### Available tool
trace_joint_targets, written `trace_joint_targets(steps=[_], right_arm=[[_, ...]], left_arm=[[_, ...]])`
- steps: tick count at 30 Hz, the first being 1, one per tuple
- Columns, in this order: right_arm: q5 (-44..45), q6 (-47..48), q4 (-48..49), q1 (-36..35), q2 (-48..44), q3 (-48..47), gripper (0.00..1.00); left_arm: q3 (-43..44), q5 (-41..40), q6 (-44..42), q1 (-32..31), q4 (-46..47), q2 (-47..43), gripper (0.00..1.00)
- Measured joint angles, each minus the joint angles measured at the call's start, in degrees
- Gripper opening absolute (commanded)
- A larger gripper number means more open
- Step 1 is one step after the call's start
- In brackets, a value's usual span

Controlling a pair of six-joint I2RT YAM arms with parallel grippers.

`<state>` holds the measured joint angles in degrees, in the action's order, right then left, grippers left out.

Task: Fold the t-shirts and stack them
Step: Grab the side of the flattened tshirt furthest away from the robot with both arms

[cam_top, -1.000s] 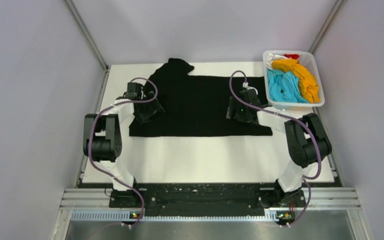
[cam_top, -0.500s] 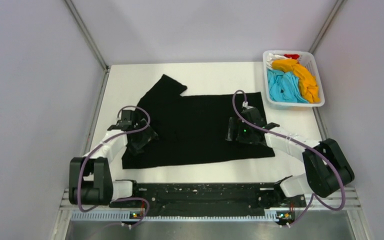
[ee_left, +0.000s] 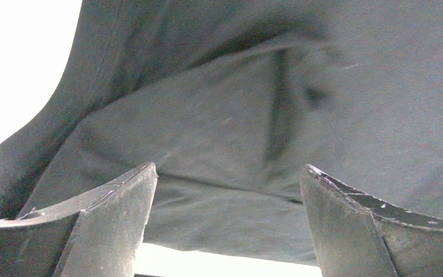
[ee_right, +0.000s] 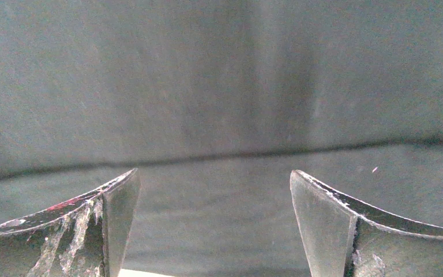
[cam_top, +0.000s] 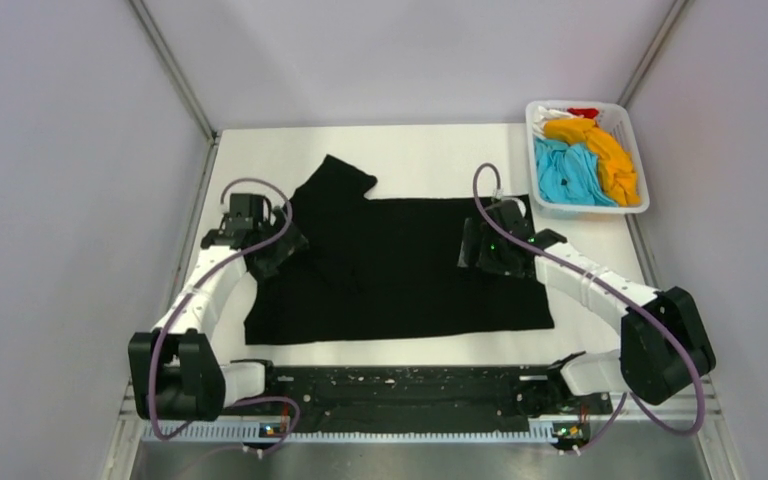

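Mostly flat, black t-shirt (cam_top: 400, 270) lies on white surface (cam_top: 430, 150), sleeve (cam_top: 335, 182) poking toward 11 o'clock; left jaws and right jaws both spread over cloth.

Twin workers: the left arm (cam_top: 205, 295) and right arm (cam_top: 585, 285) pair white links with bulky black joints, each trailing a purple cable (cam_top: 252, 181). A green light (cam_top: 493, 247) glows on the right wrist. The right gripper (ee_right: 214, 171) has scuffed dark grey fingers (ee_right: 334, 225), red-smeared at 8 o'clock.
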<state>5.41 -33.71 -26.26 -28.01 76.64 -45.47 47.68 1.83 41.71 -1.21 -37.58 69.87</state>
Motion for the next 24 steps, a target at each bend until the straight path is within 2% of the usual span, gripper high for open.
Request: trace_joint_targets(steps=[3, 7, 15, 18, 20, 24], right_arm=[[5.92, 0.13, 0.9, 0.0, 0.0, -4.46, 0.99], [11.26, 0.68, 3.15, 0.92, 0.24, -8.22, 0.99], [10.93, 0.57, 6.84, 6.67, 6.16, -10.21, 0.99], [10.38, 0.55, 6.47, 8.09, 8.61, -10.8, 0.99], [10.25, 0.57, 6.45, 8.55, 9.66, -11.32, 0.99], [9.81, 0.57, 6.54, 8.98, 11.06, -12.7, 0.99]], left_arm=[[7.26, 0.7, -1.79, 0.0, 4.26, 4.37, 0.99], [20.63, 3.06, -5.73, 0.0, 8.26, 15.74, 0.99], [62.82, 6.64, -15.63, -0.26, 5.97, 48.74, 0.99], [76.19, 6.82, -18.71, -0.55, 5.46, 58.88, 0.99], [80.19, 7.34, -20.17, -0.76, 6.05, 63.06, 0.99], [81.22, 7.8, -21.79, -1.6, 8.83, 67.95, 0.99]])
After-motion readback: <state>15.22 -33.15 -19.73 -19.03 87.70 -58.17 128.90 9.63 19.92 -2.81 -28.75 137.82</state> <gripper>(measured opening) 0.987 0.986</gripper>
